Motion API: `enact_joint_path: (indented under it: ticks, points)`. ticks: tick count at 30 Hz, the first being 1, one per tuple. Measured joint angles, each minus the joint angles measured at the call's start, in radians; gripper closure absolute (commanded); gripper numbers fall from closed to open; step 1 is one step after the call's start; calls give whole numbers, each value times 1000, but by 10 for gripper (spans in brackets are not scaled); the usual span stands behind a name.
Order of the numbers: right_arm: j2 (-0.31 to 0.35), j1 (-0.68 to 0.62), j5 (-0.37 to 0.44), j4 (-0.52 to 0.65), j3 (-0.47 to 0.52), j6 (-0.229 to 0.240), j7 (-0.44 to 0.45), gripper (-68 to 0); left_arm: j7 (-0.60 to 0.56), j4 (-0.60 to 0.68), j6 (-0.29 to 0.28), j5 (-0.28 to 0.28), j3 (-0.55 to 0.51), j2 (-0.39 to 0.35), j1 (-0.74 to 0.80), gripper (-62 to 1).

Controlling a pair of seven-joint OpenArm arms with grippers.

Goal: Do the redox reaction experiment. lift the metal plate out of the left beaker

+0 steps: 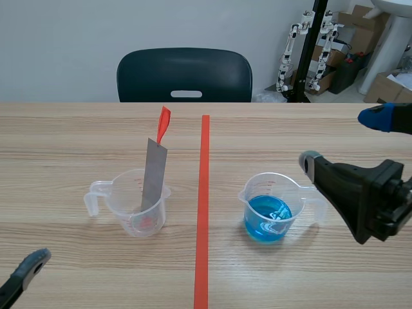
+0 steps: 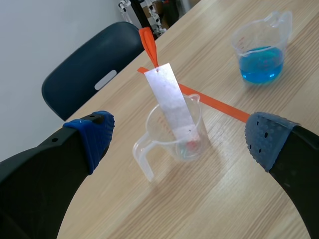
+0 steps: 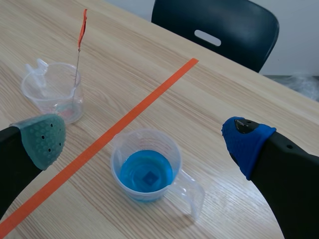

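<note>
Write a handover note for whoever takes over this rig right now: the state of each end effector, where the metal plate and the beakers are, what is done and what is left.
Left end effector: open, holding nothing, raised and short of the left beaker.
Right end effector: open, holding nothing, by the right beaker.
Metal plate: stands tilted in the left beaker, with an orange tag at its top end.
Right beaker: across the tape line, holding blue liquid.
Done: nothing yet; the plate is not gripped.
Left: close on the plate's upper part and lift it out of the left beaker.
</note>
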Motion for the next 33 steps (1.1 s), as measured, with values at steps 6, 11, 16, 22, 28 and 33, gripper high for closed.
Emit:
enact_joint_path:
  ticks: [6,11,16,22,28,33]
  points:
    - [0,90,0,-53,-164,0,0,-679,-205,-161,0,-7,82,6,-21,-551]
    - [0,155,0,-69,-233,0,9,-679,-259,-352,5,-108,149,65,-106,-557]
    - [0,214,26,-93,-276,-31,11,-679,-363,-535,9,-280,206,100,-168,-557]
    - [0,317,52,-156,-353,-31,11,-679,-450,-657,28,-201,225,99,-205,-557]
    - [0,466,124,-258,-483,-63,11,-679,-446,-752,23,-207,257,99,-254,-555]
    - [0,580,128,-323,-595,-70,11,-679,-645,-856,23,-210,303,100,-306,-555]
